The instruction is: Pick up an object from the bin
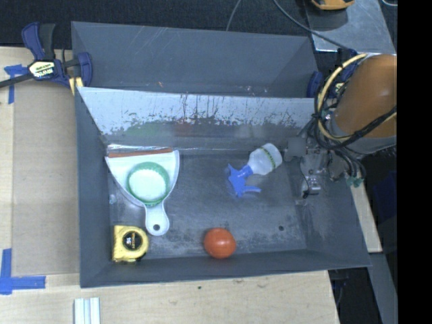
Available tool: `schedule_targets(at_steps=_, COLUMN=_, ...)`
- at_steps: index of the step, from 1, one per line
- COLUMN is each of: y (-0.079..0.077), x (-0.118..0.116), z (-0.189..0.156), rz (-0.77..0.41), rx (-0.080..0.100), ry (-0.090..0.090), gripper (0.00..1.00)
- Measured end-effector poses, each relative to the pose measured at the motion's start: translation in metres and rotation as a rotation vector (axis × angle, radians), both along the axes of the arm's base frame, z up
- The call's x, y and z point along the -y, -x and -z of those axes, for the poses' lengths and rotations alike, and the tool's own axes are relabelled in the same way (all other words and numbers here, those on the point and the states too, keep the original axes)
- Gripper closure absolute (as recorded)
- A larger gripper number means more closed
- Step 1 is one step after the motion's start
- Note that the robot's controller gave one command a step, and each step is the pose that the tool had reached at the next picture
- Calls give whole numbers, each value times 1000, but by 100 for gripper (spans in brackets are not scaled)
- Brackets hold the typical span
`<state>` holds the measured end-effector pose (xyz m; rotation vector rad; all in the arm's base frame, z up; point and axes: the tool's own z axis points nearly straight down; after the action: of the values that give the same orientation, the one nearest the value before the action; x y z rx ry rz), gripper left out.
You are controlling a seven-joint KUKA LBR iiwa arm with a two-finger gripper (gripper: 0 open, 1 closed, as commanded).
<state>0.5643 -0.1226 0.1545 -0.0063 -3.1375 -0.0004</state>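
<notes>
Hanging by the right wall of the bin point(202, 66), the gripper point(310, 186), clenched or loose I could not tell, had picked nothing yet and next needed to move left over the nearby white-and-blue spray bottle point(260, 161)

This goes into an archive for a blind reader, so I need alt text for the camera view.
A robot gripper hangs at the right side of a grey metal bin, near a small blue-triggered spray bottle. A white scoop, a yellow tape measure and a red ball lie further left.
</notes>
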Motion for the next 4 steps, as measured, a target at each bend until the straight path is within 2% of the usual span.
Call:
schedule_targets(at_steps=1, y=-41, x=-70, z=66, rz=-120, rx=25, ry=1, gripper=0)
schedule_targets(at_steps=2, y=-63, x=-107, z=-58, rz=-278, rx=39, ry=4, gripper=0)
schedule_targets(at_steps=3, y=-42, x=-117, z=25, rz=-185, rx=35, ry=1, gripper=0)
schedule_targets(at_steps=4, y=-52, x=-135, z=83, rz=-122, rx=33, ry=0, gripper=0)
